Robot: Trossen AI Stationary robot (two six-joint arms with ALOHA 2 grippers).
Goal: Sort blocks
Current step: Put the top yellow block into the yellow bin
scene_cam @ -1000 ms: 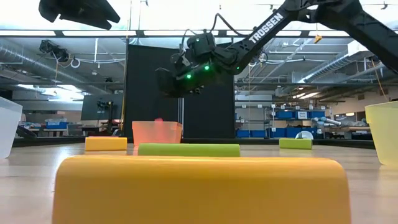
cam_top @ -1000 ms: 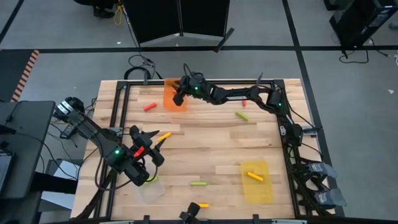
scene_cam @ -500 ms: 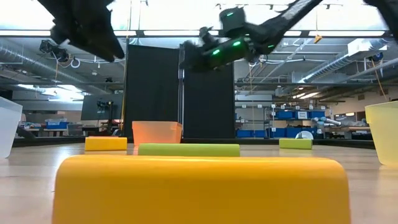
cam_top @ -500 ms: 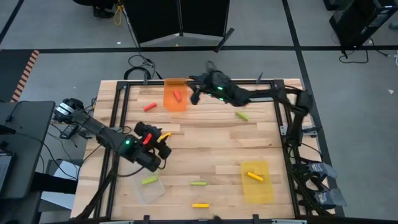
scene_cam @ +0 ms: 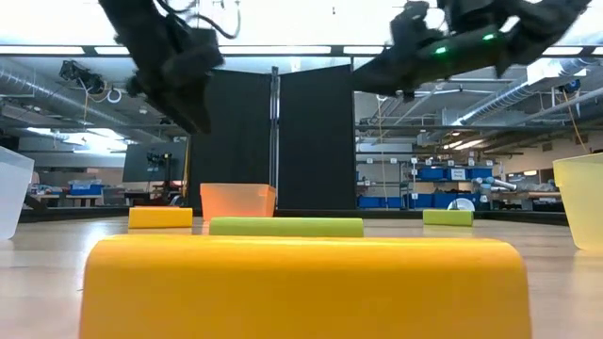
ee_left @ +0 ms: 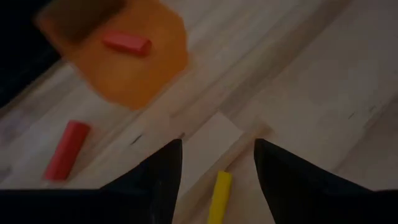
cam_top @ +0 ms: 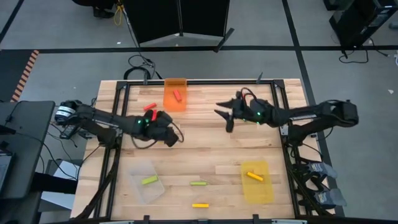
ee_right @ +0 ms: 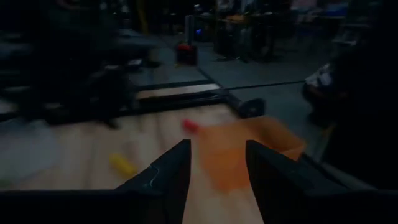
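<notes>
Yellow block (ee_left: 218, 197) lies on the bench near its left edge, directly ahead of the left gripper (ee_left: 214, 163), whose empty fingers are half open well above it, its long axis running lengthwise below them; the right gripper (cam_top: 225, 116), also open and empty, is well apart.

Red block (cam_top: 177, 95) in orange bin (cam_top: 175, 103); yellow block (ee_left: 219, 196).
</notes>
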